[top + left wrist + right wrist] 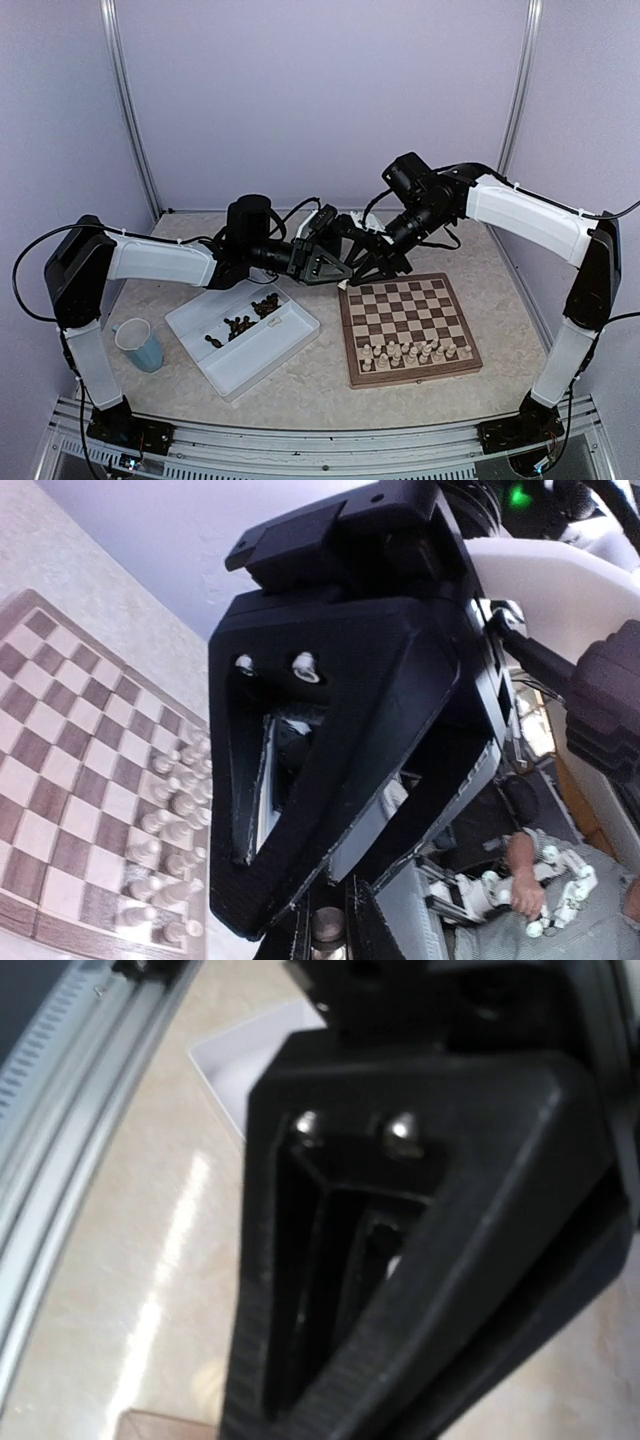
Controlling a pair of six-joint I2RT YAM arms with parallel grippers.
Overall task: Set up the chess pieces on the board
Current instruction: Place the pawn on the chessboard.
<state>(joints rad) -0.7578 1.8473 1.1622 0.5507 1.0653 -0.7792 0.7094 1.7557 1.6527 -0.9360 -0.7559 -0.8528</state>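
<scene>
Our left gripper is closed, nose to nose with our right gripper, whose jaws we cannot judge. Both hang over the far left corner of the board. Cream pieces fill its near rows, and dark pieces lie in the white tray.

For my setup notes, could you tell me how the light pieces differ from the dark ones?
The light pieces are cream, the dark pieces brown. The light pieces stand on the board in two near-edge rows; the dark pieces sit scattered in the white tray. Both are small chess figures.
</scene>
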